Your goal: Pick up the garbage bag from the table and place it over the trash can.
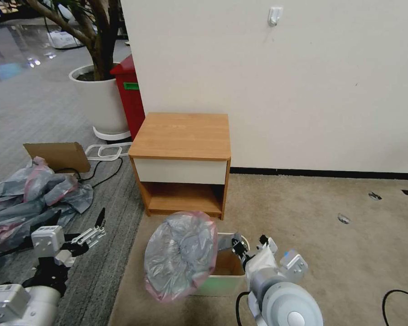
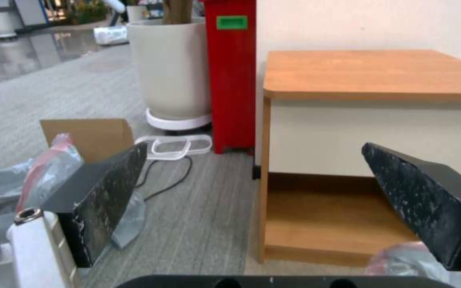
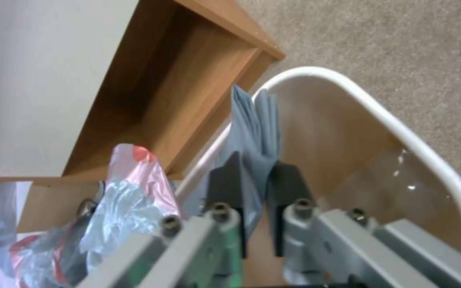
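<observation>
The garbage bag (image 1: 181,258), grey and wrinkly with a pink rim, billows open over the near-left side of the pale green trash can (image 1: 231,271), which stands on the carpet in front of the table (image 1: 181,136). My right gripper (image 1: 237,246) is over the can's mouth, shut on a grey fold of the bag. In the right wrist view the gripper (image 3: 254,176) pinches that fold (image 3: 254,120) just inside the can's rim (image 3: 348,88). My left gripper (image 1: 97,226) hangs open to the left, over the grey floor, holding nothing. The left wrist view looks between its spread fingers (image 2: 108,188) at the table (image 2: 374,72).
A heap of grey and pink plastic sheeting (image 1: 31,199) lies on the floor at the left beside a cardboard piece (image 1: 59,156). A red bin (image 1: 129,97) and a white planter (image 1: 99,102) stand behind the table's left side. A black cable (image 1: 401,296) lies at the right.
</observation>
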Robot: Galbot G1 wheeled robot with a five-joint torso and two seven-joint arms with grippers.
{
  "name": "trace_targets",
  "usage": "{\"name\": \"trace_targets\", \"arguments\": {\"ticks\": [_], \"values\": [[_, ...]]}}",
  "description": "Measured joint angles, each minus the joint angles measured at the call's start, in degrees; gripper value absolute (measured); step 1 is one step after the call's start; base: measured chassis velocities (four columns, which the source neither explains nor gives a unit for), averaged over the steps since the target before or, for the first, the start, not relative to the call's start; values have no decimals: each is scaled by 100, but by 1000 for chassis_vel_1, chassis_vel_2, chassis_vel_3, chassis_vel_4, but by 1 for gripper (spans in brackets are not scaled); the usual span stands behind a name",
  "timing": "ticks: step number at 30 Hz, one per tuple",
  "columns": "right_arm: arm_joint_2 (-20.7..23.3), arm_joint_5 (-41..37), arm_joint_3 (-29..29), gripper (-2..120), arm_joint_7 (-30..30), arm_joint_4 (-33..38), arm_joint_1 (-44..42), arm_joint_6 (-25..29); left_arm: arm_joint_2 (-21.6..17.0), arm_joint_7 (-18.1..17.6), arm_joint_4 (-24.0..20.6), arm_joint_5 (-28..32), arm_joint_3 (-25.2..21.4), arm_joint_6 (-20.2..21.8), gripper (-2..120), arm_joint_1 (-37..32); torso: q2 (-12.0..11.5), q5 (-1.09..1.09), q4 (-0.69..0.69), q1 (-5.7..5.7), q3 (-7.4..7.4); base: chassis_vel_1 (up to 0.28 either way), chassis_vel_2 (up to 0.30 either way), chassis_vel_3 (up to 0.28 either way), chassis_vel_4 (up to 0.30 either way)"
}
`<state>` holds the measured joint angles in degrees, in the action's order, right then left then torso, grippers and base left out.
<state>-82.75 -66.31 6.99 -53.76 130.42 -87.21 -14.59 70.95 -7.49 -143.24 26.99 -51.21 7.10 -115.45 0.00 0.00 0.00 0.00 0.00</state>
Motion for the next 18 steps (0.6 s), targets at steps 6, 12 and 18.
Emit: {"name": "trace_targets", "arguments": {"ticks": [6,12,18], "values": [[29,24,174,33,-150,46,-53,3,34,0,0,-8,63,27,100,2,0,0,0,0,0,0,0,0,0],[85,22,460,54,-177,178,-180,-18,93,0,0,-99,158,54,100,9,0,0,0,0,0,0,0,0,0],[114,21,718,76,-178,376,-191,-15,72,-2,0,-181,277,172,100,-1,0,0,0,0,0,0,0,0,0]]}}
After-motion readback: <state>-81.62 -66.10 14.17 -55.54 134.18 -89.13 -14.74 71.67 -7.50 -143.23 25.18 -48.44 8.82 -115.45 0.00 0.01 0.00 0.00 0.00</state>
